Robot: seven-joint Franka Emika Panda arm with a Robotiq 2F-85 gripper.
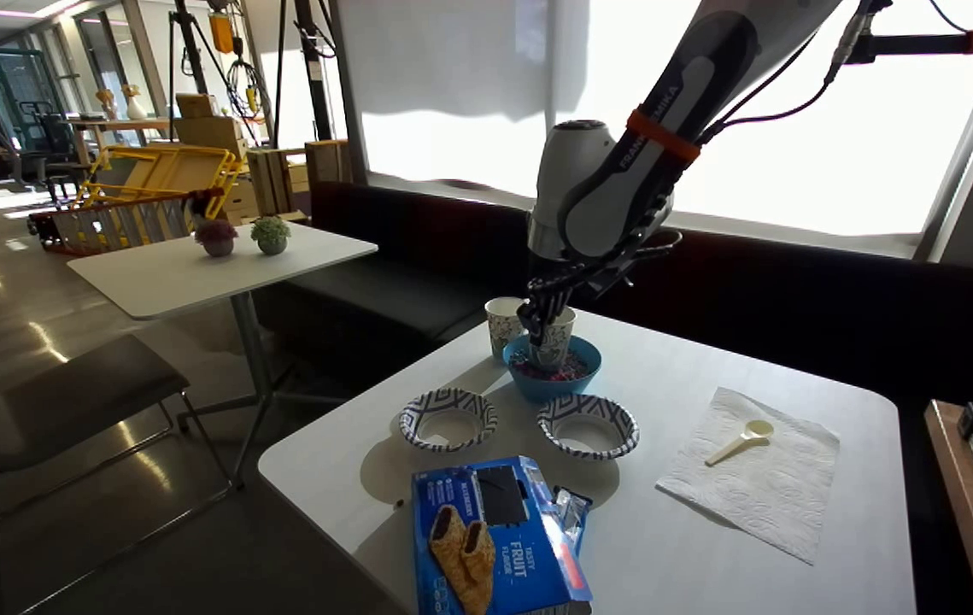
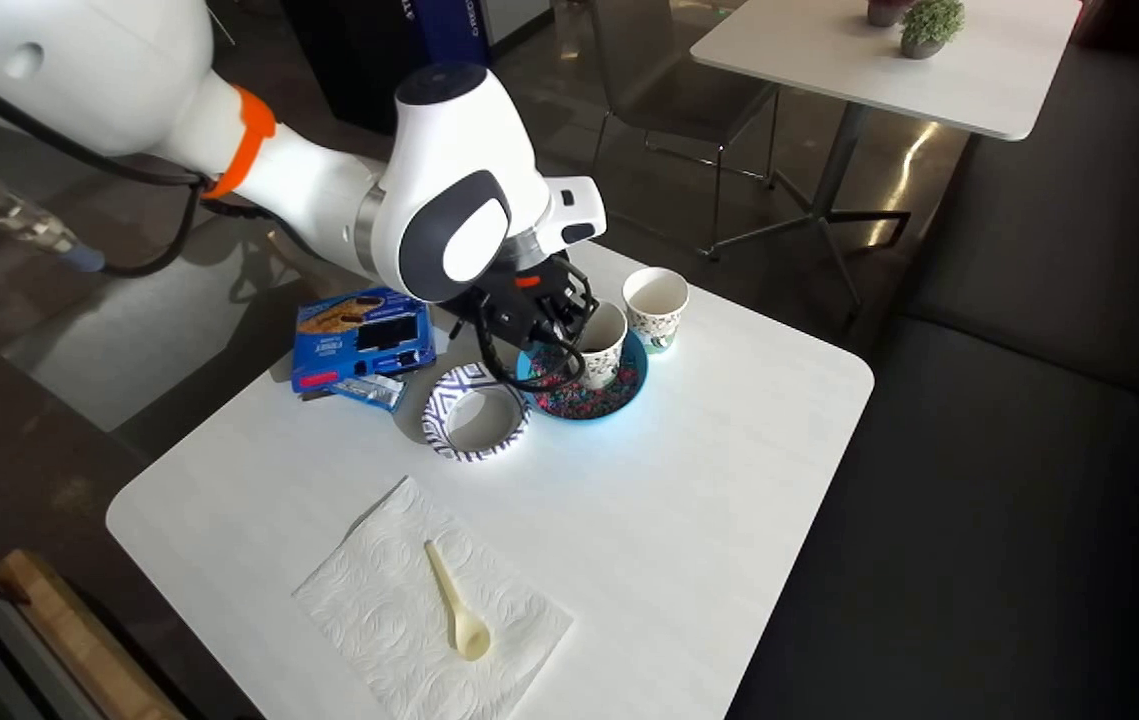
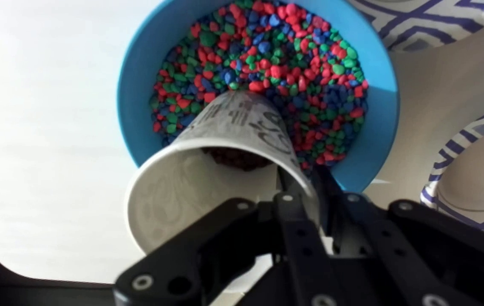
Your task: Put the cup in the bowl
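The cup (image 1: pixel 556 343) is a white patterned paper cup without a handle. In both exterior views it stands inside the blue bowl (image 1: pixel 556 391), and it also shows in an exterior view here (image 2: pixel 605 362). The bowl (image 3: pixel 140 91) holds red, green and blue pebbles. In the wrist view the cup (image 3: pixel 220 123) has its lower end at the pebbles; I cannot tell if it rests on them. My gripper (image 3: pixel 303 182) is opening around the cup's wall, one finger inside the rim and one outside. The fingertips are partly hidden by the cup.
A similar paper cup (image 1: pixel 501 323) stands beside the bowl. Two patterned bowls (image 1: pixel 428 410) (image 1: pixel 621 418) stand close by. A blue snack box (image 1: pixel 486 530) and foil packet (image 1: pixel 572 515) lie beyond them. A paper towel (image 1: pixel 781 487) bears a pale spoon (image 1: pixel 742 442).
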